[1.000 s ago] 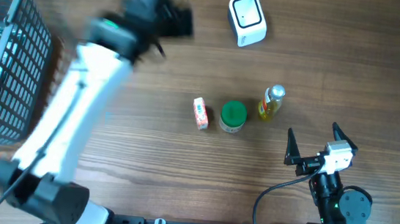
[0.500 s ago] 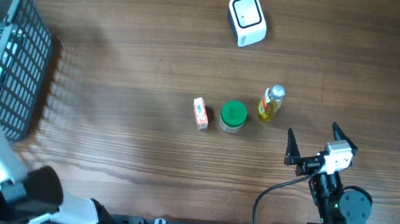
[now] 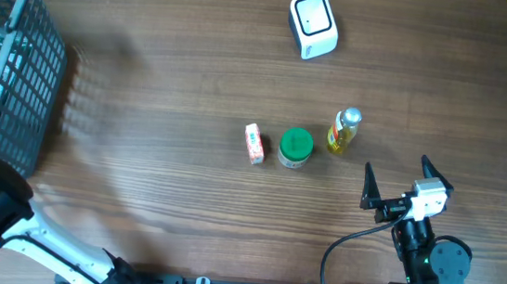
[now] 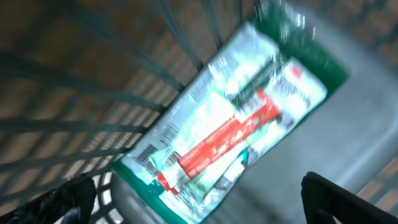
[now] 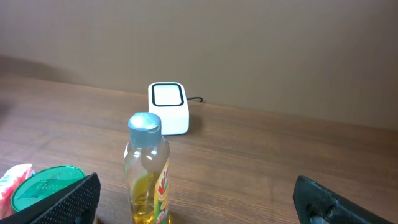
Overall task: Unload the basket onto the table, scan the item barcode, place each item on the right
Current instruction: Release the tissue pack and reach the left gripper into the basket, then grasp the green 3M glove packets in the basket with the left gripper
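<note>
Hovering over the basket (image 3: 28, 64), the left gripper (image 4: 205, 199) is spread wide and empty.
Below it, a green-edged packet (image 4: 230, 118) lies inside the basket, barcode showing. The right gripper (image 3: 394, 185), also wide apart and empty, sits by the table's (image 3: 182, 200) right side, facing a yellow bottle (image 5: 148, 171), green-lidded jar (image 3: 296, 148) and small box (image 3: 253, 144). The white scanner (image 3: 313, 25) stands well apart.

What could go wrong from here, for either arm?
1. The left gripper is open and faces the packet in the basket, with wire bars close in its blurred view. Its fingers may snag the mesh on approach.
2. The bottle, jar and small box stand in a tight row. If the open right gripper reaches for one, it could tip the tall bottle or shove a neighbour.
</note>
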Controlling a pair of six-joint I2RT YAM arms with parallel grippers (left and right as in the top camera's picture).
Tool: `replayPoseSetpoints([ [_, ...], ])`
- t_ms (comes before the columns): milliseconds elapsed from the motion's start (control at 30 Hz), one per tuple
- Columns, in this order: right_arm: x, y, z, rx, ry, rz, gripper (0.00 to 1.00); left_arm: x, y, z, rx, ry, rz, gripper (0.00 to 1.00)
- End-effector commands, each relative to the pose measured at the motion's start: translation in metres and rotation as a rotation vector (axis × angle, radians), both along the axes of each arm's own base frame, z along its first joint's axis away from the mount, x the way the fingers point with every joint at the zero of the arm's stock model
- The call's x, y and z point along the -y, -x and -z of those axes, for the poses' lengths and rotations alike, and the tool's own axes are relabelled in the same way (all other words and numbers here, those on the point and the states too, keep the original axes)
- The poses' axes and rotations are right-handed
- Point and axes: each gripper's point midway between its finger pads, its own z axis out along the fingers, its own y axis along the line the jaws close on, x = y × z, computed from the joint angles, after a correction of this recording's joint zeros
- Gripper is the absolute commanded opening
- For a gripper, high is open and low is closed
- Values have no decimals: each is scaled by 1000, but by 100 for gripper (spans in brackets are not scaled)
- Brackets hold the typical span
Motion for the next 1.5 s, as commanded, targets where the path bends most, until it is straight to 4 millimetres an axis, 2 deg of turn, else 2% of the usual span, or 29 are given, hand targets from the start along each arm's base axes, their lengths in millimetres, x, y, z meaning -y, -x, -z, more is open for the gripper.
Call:
replayPoseSetpoints([
  [0, 3, 0, -2, 8, 1, 15, 100, 12, 3, 43, -78, 61, 240, 100],
  [133, 3, 0, -2, 8, 1, 15, 100, 22, 10, 77, -160, 69, 403, 100],
  [233, 3, 0, -2, 8, 1, 15, 100, 11, 15, 90, -209, 26, 394, 100],
  [300, 3, 0, -2, 8, 1, 15, 100, 11, 15, 103, -241, 28, 450, 100],
  [600, 3, 0, -2, 9, 1, 15, 100, -4, 0, 112, -242, -52, 546, 100],
  [767, 3, 0, -2, 9, 1, 14, 100, 11, -14, 122, -183, -20, 680, 100],
  [1033, 3, 0, -2, 8, 1, 15, 100, 11, -15, 137, -214, -26, 767, 100],
  [1200, 3, 0, -2, 8, 1, 15, 100, 7, -4, 168, -288, 17, 743, 100],
  [1233, 3, 0, -2, 8, 1, 15, 100, 6, 0, 177, -315, 29, 736, 99],
  [1333, 3, 0, -2, 8, 1, 15, 100, 7, 2, 185, -322, 45, 729, 93],
  [1400, 3, 0, -2, 9, 1, 14, 100, 3, 3, 188, -318, 45, 698, 85],
  [1467, 3, 0, -2, 9, 1, 15, 100, 1, 5, 190, -320, 49, 694, 69],
])
